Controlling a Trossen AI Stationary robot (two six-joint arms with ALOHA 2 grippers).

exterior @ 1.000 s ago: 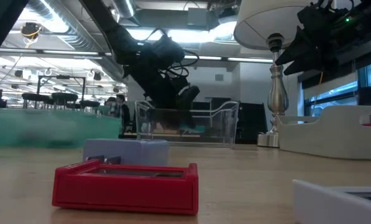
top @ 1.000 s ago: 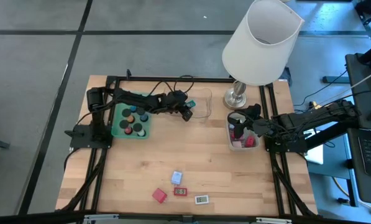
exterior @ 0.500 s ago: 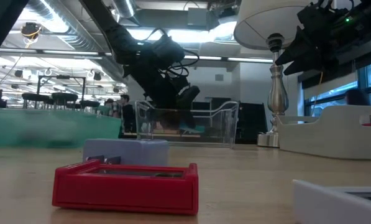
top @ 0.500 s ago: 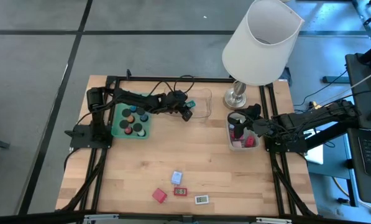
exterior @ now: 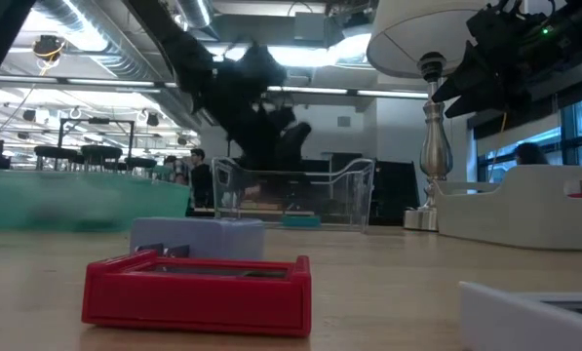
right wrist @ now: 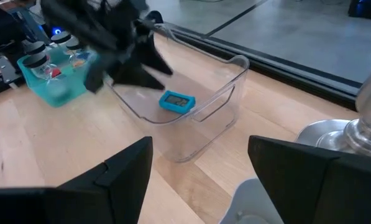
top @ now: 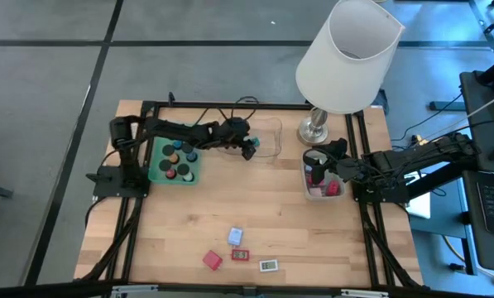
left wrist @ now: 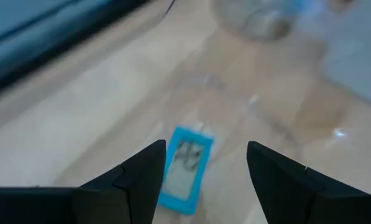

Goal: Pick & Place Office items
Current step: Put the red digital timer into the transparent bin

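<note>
Over the clear tray at the back of the surface, left pincer hangs with jaws apart, gripping nothing. Blue labelled rectangle lies flat on the tray floor just below and between its fingers, not touching them. Right wrist view confirms: blue piece sits alone in the tray, pincer above it and clear of it.

Right pincer sits over the grey tray on the right side, jaws apart, nothing visibly held. Red and pink bits in that tray, count unclear.

Counts from the high view:
- green tray, left of the clear tray: about six short clear cylinders with black tops and coloured contents; exact count hard to tell.
- loose on the front of the surface: four pieces – pale blue block, red block, small red labelled rectangle, white labelled rectangle.
- clear tray: one blue piece.

Lamp stands at the back, between clear tray and grey tray.
</note>
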